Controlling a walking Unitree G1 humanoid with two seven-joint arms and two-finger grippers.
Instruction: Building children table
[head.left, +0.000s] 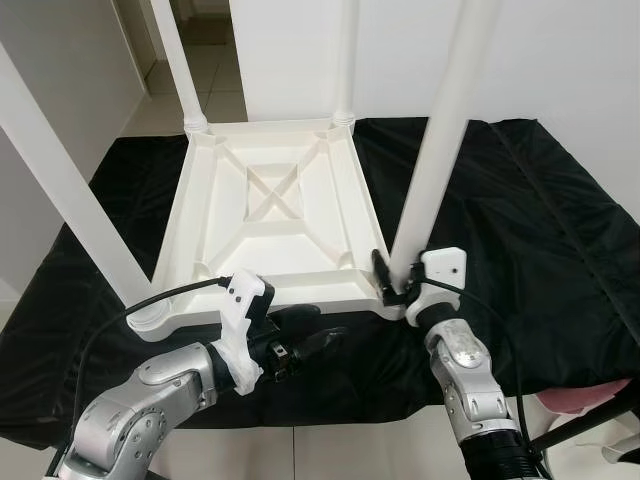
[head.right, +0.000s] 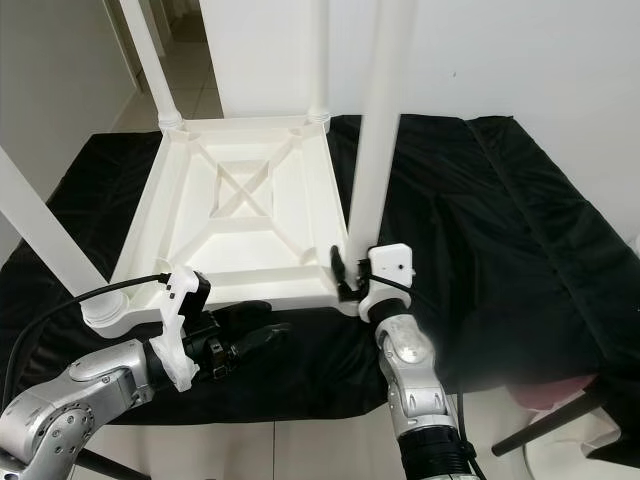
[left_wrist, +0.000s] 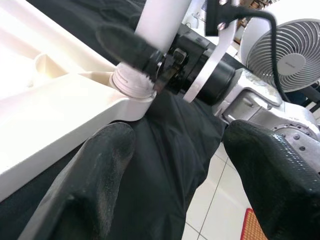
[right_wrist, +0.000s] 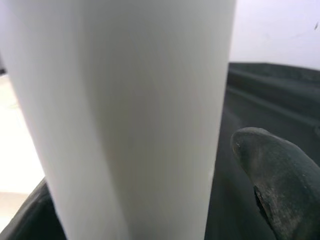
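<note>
The right pincer (head.left: 392, 285) is being held open around the base of the near-right leg (head.left: 440, 140), just where that leg is being seated in the corner socket of the upturned white tabletop (head.left: 270, 215). The left pincer (head.left: 320, 340) is being held spread and empty beside the tabletop's near edge, just over the black cloth (head.left: 520, 220) by which the counter is being covered.

A risk is being judged here: if the leg is being turned while tilted, the thread could be crossed, or the whole light tabletop could be dragged across the slippery cloth, since it is not being steadied by the left pincer.

The table is being seen upside down, glossy white plastic, ribbed underneath with a crossed centre; four round legs are being shown upright at its corners.
</note>
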